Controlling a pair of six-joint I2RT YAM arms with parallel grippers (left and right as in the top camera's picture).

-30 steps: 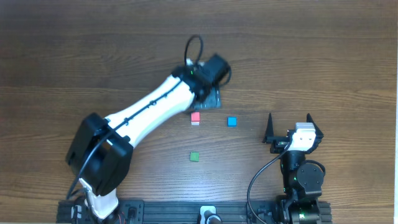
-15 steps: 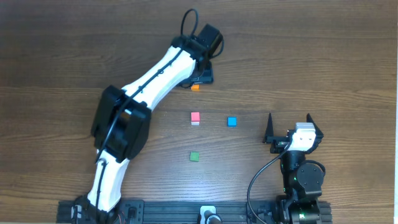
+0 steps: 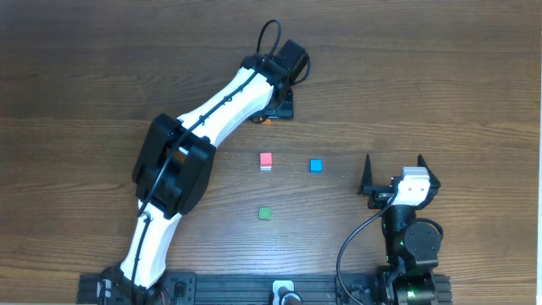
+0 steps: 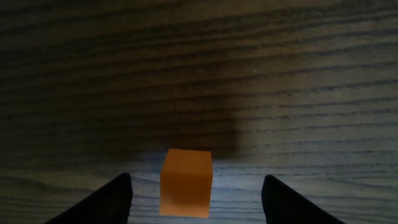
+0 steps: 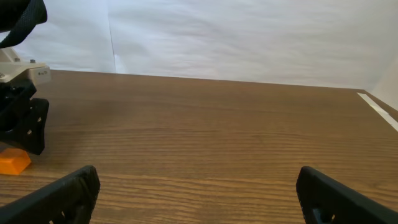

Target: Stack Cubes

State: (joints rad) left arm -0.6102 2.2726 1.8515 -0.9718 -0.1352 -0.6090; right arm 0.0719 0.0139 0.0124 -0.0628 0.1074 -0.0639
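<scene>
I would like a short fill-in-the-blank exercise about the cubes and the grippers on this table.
The left gripper is open around a cube coloured ____.
In the top view, the lowest cube is ____.
In that view, the blue cube lies right of the ____ one.
The right gripper is ____, not shut.
Missing words: orange; green; pink; open.

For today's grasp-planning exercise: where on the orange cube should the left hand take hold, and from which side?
Probably best to grip the orange cube by its two opposite side faces, coming down from above. It sits flat on the table, and the open left hand straddles it, one finger on each side.
</scene>
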